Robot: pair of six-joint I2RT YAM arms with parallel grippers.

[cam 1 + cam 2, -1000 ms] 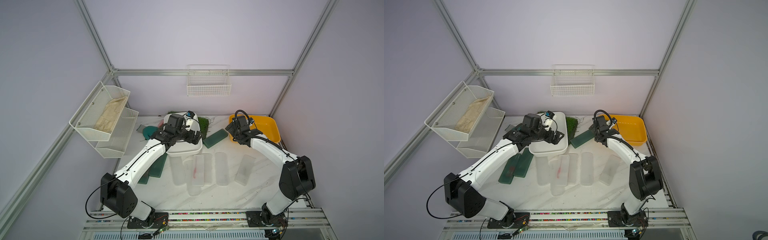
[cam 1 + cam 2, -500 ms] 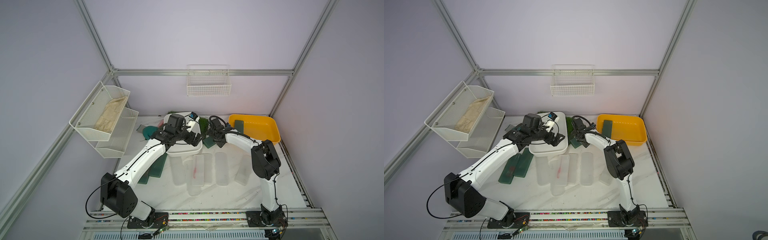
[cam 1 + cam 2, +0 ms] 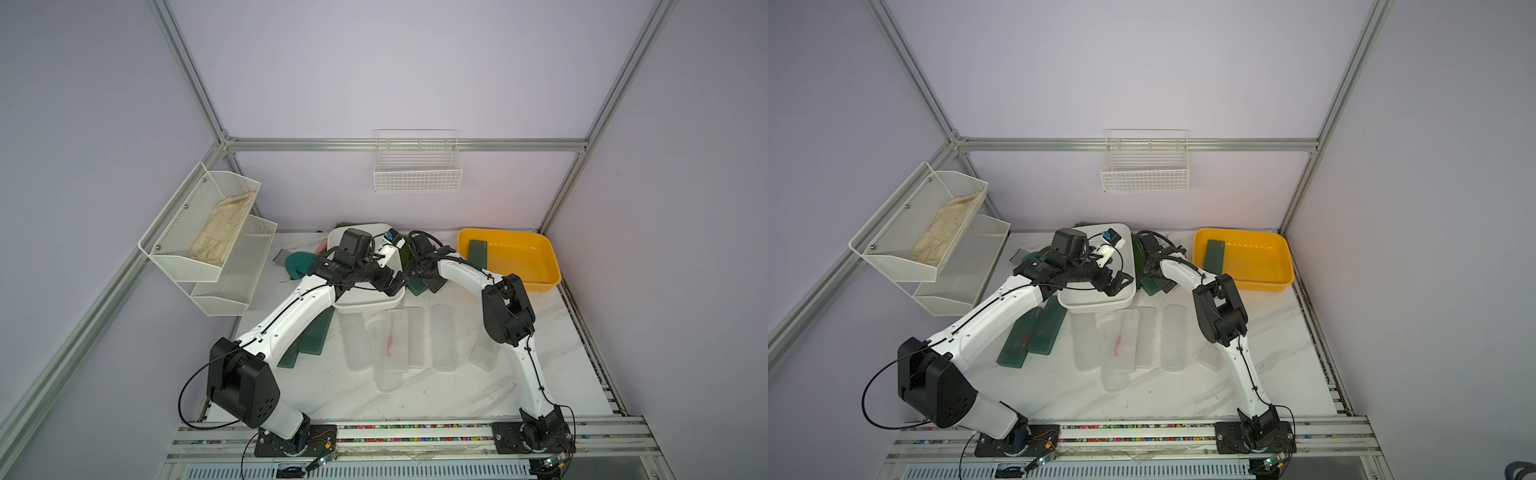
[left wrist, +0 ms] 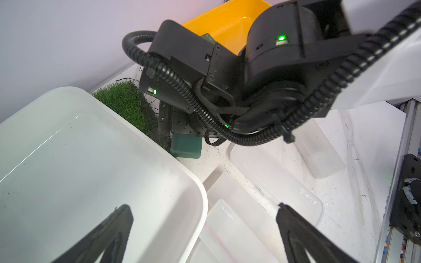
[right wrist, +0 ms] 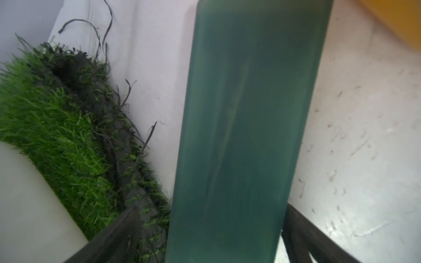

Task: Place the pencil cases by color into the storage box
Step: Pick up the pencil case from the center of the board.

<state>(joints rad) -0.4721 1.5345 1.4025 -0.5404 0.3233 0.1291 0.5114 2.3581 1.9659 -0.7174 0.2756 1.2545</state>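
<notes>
Top views, left gripper (image 3: 390,283): jaws spread wide with nothing in them; it hangs over the near corner of the white tub (image 3: 365,302).
Top views, right gripper (image 3: 1158,283): low over a dark green pencil case (image 3: 1148,287); that case lies on the table between the white tub and the yellow tray (image 3: 1266,286).
Top views, other cases: one green case (image 3: 478,251) lies inside the yellow tray; two further green cases (image 3: 1050,328) lie side by side under the left arm; frosted white cases (image 3: 444,336) lie in a row just in front of the tub.
Left wrist view: the left gripper's fingers (image 4: 114,227) stand far apart and empty; one is over the tub, the other over a frosted case; an end of the dark green pencil case (image 4: 185,146) shows under the right gripper's body, beside the grass mat (image 4: 127,102).
Right wrist view: the dark green pencil case (image 5: 246,136) runs lengthwise between widely parted fingers (image 5: 109,239); grass shows in the gap on one side; the other finger sits at the case's edge, and whether it touches cannot be told.
</notes>
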